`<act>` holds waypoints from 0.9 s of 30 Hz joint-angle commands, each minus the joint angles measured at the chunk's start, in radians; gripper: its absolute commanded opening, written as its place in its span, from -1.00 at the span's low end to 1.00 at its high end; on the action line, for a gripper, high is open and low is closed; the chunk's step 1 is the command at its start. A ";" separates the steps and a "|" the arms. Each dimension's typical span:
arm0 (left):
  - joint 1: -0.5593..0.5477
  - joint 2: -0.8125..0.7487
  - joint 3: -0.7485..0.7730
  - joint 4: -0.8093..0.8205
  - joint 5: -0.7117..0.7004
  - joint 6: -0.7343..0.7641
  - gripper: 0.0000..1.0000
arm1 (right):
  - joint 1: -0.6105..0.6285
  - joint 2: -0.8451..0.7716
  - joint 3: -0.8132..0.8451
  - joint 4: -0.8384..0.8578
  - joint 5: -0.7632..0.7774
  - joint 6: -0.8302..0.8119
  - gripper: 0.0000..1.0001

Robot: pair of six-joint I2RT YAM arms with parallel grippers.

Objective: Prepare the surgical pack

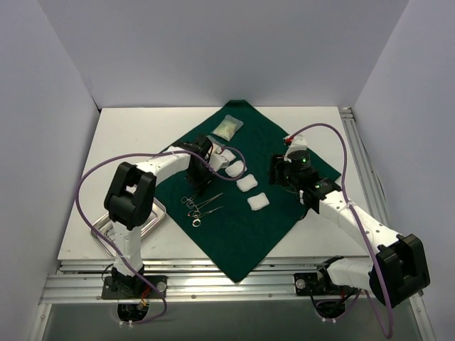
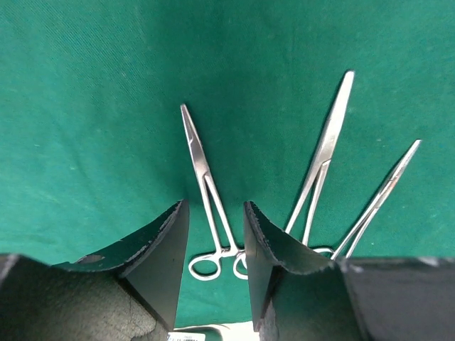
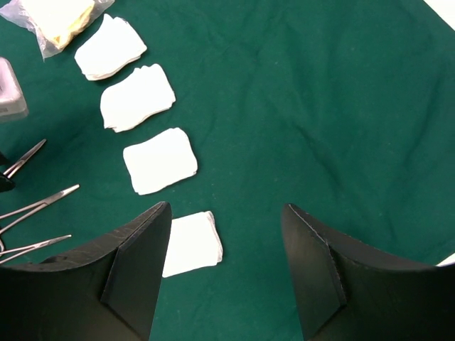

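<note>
The dark green drape (image 1: 242,227) lies spread as a diamond on the white table. Three steel scissor-like instruments (image 1: 199,206) lie on it side by side and also show in the left wrist view (image 2: 206,185). My left gripper (image 1: 197,169) hovers open over them, its jaws (image 2: 215,207) either side of the leftmost one's ring handles without touching. Several white gauze pads (image 3: 159,160) lie in a row (image 1: 247,183). A clear packet (image 1: 229,126) lies at the drape's far corner (image 3: 53,18). My right gripper (image 1: 284,170) is open and empty (image 3: 226,209) above the drape beside the nearest pad (image 3: 192,244).
The shiny steel tray (image 1: 160,213) sits off the drape at the left, partly under the left arm. White walls enclose the table on three sides. A metal rail (image 1: 355,142) runs along the right edge. Purple cables loop over both arms.
</note>
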 commanded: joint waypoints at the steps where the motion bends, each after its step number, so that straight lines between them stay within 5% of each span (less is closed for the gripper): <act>1: -0.004 0.021 -0.014 0.027 -0.015 -0.025 -0.10 | 0.001 -0.031 -0.001 -0.002 0.035 -0.010 0.18; 10: -0.007 0.047 -0.040 0.047 -0.073 -0.046 -0.19 | 0.001 -0.035 0.008 -0.006 0.039 -0.014 0.18; 20: -0.013 0.055 -0.059 0.062 -0.112 -0.054 -0.95 | 0.001 -0.043 0.014 -0.019 0.052 -0.019 0.19; 27: -0.010 -0.009 -0.057 0.091 -0.157 -0.046 -0.95 | 0.001 -0.046 0.032 -0.026 0.048 -0.019 0.19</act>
